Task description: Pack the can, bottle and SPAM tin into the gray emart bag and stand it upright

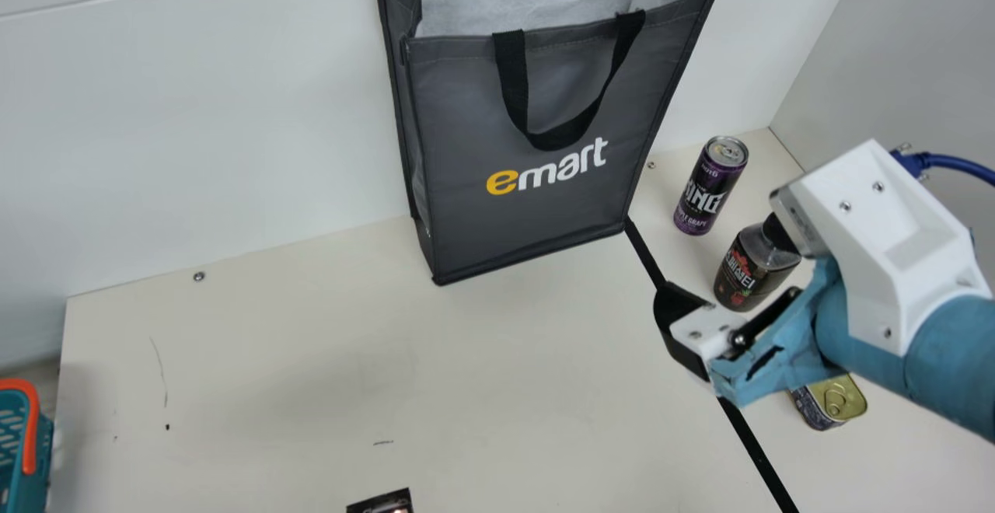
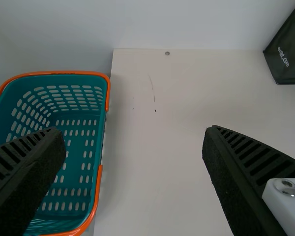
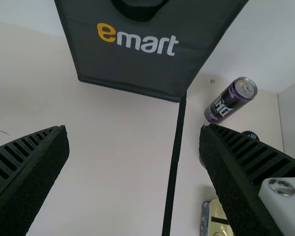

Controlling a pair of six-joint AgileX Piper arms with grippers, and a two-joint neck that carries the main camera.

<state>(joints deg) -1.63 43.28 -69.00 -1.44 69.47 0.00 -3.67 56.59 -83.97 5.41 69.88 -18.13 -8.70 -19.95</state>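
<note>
Right gripper (image 3: 133, 128) spread wide, nothing between its fingers, left gripper (image 2: 132, 129) likewise wide and unloaded; main risk judged to be the right one's outer finger toppling the bottle (image 1: 750, 268) on a low sideways approach, since it stands close by, while a load carried too low could snag the handle or push over the soft, tall bag (image 1: 466, 225). Can (image 1: 711, 185): slim, purple-black, upright beside the bag; bottle: dark label, black cap, upright near the can; SPAM tin (image 1: 832, 403): squat, gold lid with pull ring, outside the bag.
</note>
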